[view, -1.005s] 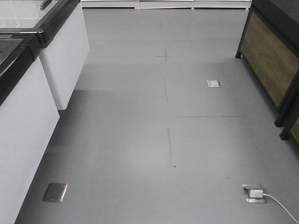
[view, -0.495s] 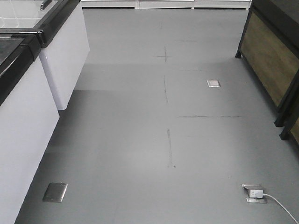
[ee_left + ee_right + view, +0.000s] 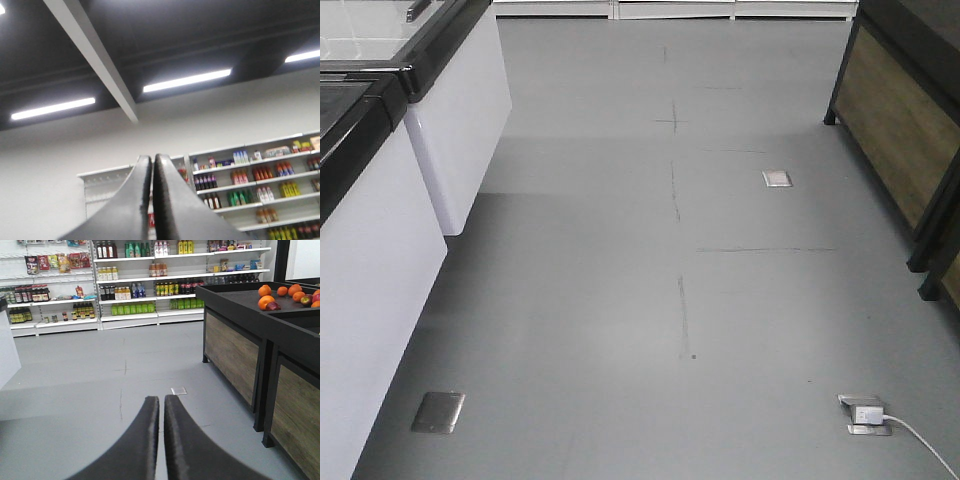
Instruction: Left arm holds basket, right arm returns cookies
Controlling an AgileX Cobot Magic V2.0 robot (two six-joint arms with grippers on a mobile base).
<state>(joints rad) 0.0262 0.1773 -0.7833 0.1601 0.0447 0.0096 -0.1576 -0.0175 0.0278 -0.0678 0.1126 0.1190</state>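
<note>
Plainly, we were at the outset of the job: neither the basket nor the cookies showed in any view. We therefore could not tell where they stood, which way the box pointed, or how its long axis lay.

Our left pincer (image 3: 152,160) had its fingers pressed together on nothing and was tilted up toward the ceiling (image 3: 200,35). Our right pincer (image 3: 162,400) was likewise pressed together and held nothing. It was aimed low across the grey floor (image 3: 100,370) toward the stocked shelves (image 3: 130,315), with a dark counter (image 3: 230,355) bearing oranges (image 3: 265,296) off to its right. The front view gave us only floor between white freezers (image 3: 380,270) and a wood-panelled stand (image 3: 900,120).

We judged the step in hand to be the approach. The next move called for bringing the basket into sight and spreading the left pincer for a handle. Only then could the right go for the box.
</note>
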